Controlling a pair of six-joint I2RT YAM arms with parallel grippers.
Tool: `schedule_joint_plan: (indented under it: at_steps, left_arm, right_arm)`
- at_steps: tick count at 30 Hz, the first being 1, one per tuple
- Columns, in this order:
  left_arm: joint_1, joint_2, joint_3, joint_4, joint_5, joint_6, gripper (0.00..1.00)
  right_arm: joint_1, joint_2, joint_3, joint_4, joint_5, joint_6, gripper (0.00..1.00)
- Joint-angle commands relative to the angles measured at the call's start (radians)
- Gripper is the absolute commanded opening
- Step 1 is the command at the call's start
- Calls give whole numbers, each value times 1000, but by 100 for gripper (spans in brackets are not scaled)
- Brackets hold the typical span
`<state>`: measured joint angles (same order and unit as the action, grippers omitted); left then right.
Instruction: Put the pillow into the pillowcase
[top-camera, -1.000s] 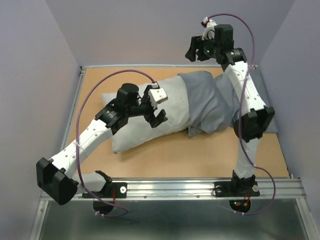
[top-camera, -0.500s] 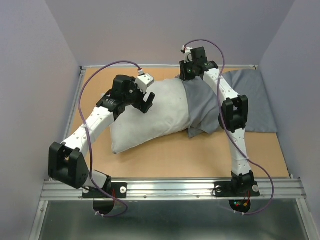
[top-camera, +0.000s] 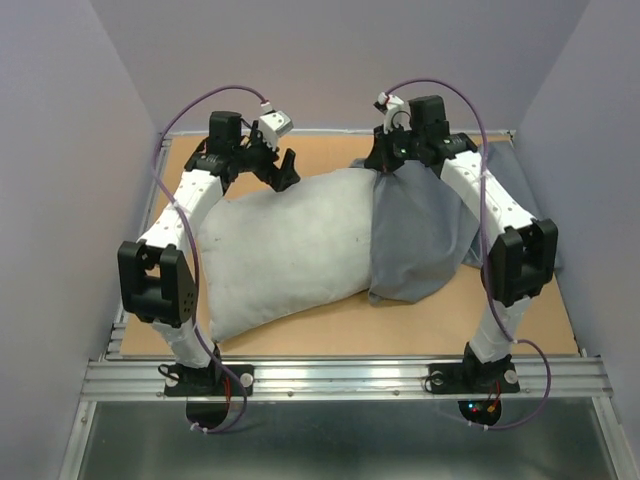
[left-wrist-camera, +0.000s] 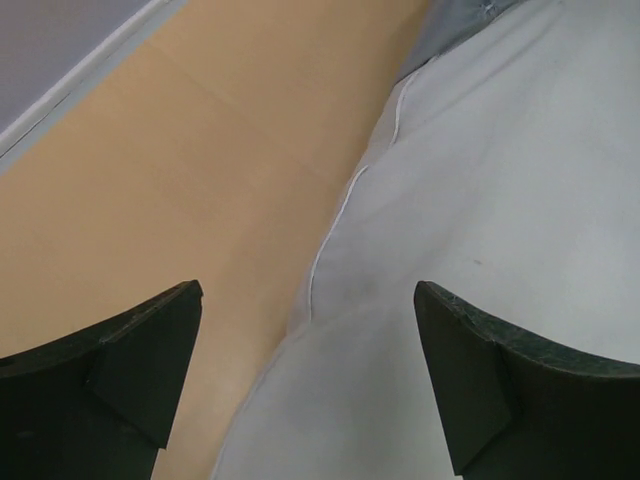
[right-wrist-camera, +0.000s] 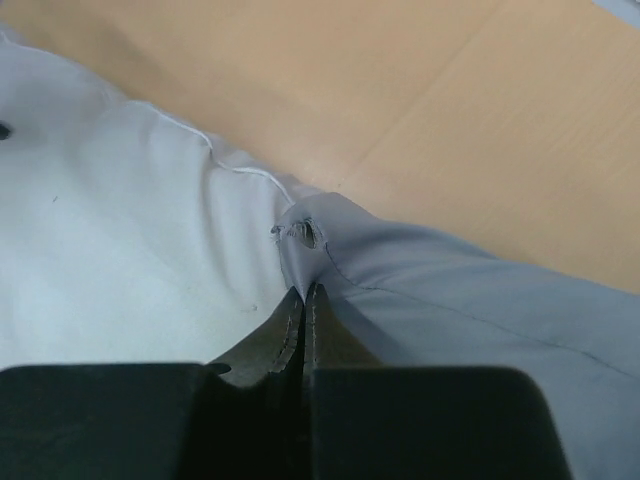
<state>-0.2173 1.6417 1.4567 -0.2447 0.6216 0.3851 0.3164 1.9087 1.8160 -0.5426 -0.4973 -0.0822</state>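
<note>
On my desk (top-camera: 330, 330) the pillow (top-camera: 290, 250) lies slantwise, its right end tucked inside the pillowcase (top-camera: 420, 240), which spreads below and to the right of my right gripper (right-wrist-camera: 305, 295). That gripper is clenched on the pillowcase's hem at the pillow's far edge. My left gripper (left-wrist-camera: 308, 290) hangs released above the pillow's far seam, with bare desk to its left.

Probably a lab, plain walls (top-camera: 60, 150), rail-edged tabletop (top-camera: 400, 320)
</note>
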Motion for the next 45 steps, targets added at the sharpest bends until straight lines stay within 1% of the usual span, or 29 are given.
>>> schedule_joint_plan:
  at_steps: [1,4,6,7,8,9,10,11,12,13,14,15,17,18,19,20,22,24,28,32,37,40,41,43,45]
  left_arm:
    - [-4,95,103,-176,263,70,99]
    - [-20,133,99,-287,363,127,99]
    - [-39,104,51,-312,388,164,99]
    - [-50,87,9,-314,424,181,99]
    - [-57,67,-10,-311,441,182,97]
    - [-65,35,-27,-309,457,182,90]
    - [-71,21,-41,-309,466,182,78]
    - [-86,11,-53,-311,474,184,38]
    - [-93,-8,-56,-315,469,186,22]
    - [-100,-19,-58,-317,461,183,12]
    - [-112,-31,-56,-318,437,187,6]
    - [-120,-64,-56,-318,420,204,0]
    - [-140,-111,-70,-297,357,219,0]
    - [-169,-161,-78,-282,330,224,0]
    - [-181,-186,-88,-265,305,225,0]
    - [-195,-207,-107,-239,272,228,0]
    - [-232,-258,-121,-217,227,236,0]
    - [-263,-285,-130,-209,205,236,0]
    - [-292,-304,-128,-206,170,241,0]
    - [-323,-315,-134,-202,132,250,0]
    - [-338,-329,-144,-196,110,248,0]
    - [-343,-335,-159,-189,101,248,0]
    - [-346,-336,-160,-189,101,251,0]
    - [-347,-336,-162,-189,96,250,0]
    - [-349,-338,-162,-189,93,248,0]
  right_arm:
    - [12,-127,-70,95,-112,-51,1]
    - [12,-181,-118,96,-110,-60,1]
    - [12,-206,-150,98,-112,-64,1]
    - [13,-229,-162,98,-109,-67,0]
    - [13,-240,-170,98,-106,-68,0]
    - [15,-252,-179,99,-104,-71,0]
    - [15,-261,-199,98,-103,-80,0]
    - [15,-272,-207,98,-101,-80,1]
    - [15,-296,-214,98,-101,-80,1]
    - [15,-309,-228,96,-99,-77,1]
    - [15,-325,-234,96,-95,-71,1]
    - [15,-353,-241,95,-81,-61,16]
    - [15,-382,-251,93,-58,-50,41]
    - [15,-392,-250,92,-29,-42,59]
    - [15,-401,-245,87,-9,-27,63]
    - [15,-401,-225,83,11,-21,65]
    - [15,-389,-201,63,69,-18,66]
    - [15,-373,-161,32,78,-24,68]
    - [15,-343,-129,-17,31,-30,70]
    - [19,-313,-103,-59,-9,-34,70]
    - [36,-313,-118,-120,-49,-71,67]
    - [67,-320,-168,-125,-30,-97,67]
    - [70,-315,-172,-123,-27,-100,66]
    - [79,-300,-172,-123,-6,-100,56]
    - [81,-290,-161,-123,6,-99,44]
